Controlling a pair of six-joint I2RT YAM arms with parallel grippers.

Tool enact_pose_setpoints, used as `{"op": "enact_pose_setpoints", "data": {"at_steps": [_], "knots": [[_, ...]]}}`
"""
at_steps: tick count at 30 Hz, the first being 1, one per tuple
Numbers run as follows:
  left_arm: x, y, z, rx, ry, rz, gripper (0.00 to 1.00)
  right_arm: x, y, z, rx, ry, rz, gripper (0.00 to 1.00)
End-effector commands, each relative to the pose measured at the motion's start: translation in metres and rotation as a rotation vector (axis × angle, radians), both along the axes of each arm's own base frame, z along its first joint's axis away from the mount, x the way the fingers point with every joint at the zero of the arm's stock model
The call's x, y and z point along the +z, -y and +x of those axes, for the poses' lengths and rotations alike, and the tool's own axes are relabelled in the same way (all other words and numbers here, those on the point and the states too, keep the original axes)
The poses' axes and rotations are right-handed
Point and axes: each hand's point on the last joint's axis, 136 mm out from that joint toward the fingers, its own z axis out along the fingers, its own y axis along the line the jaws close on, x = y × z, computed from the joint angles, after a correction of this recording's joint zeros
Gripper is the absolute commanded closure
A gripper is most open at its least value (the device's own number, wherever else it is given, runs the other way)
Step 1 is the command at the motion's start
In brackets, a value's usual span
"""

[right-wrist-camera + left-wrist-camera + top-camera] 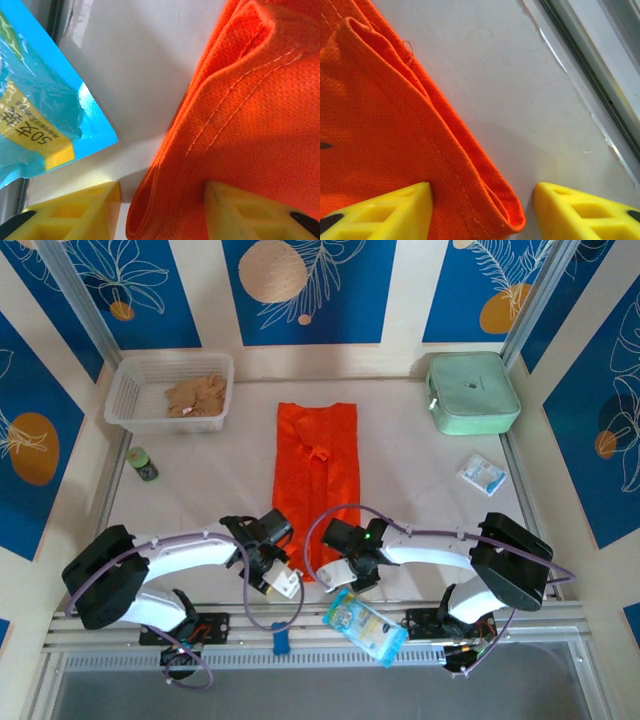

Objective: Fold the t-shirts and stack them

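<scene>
So the orange-red t-shirt (316, 465) is folded into a long narrow strip on the table (420, 510). It runs straight away from both grippers, with its near end right between them. The left gripper (482, 200) is spread and straddles the near corner on its side: one yellow finger is over the cloth, the other over bare table, and the doubled-up hem lies in the gap, not pinched. Same deal with the right gripper (162, 192): jaws apart around the other near corner, one finger up against the rolled edge, the other on the table side. A blue snack packet (40, 100) lies just past that outer finger. Well beyond the grippers there's a mint-green case (472, 392) off to the right and a white basket (165, 423) off to the left.
</scene>
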Motion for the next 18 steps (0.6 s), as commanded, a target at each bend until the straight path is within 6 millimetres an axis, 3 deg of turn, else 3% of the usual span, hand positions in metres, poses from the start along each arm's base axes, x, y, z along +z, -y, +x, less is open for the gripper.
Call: {"op": "enact_pose_setpoints", "data": {"at_steps": [1,4,11,14,18], "knots": [[-0.013,0.009,0.034,0.021,0.124,-0.001,0.46,-0.016,0.003,0.002,-0.016,0.011,-0.019,0.55],[-0.018,0.014,0.044,0.029,0.164,0.001,0.51,-0.018,0.003,0.004,-0.023,0.024,-0.022,0.59],[-0.017,0.017,0.048,0.033,0.19,-0.021,0.67,-0.023,0.005,0.004,-0.037,0.016,-0.043,0.66],[-0.014,0.017,0.048,0.032,0.197,-0.035,0.78,-0.023,0.004,0.005,-0.039,0.018,-0.038,0.73],[-0.006,0.02,0.047,0.047,0.205,-0.07,1.0,-0.018,0.003,0.004,-0.04,0.02,-0.022,0.81]]}}
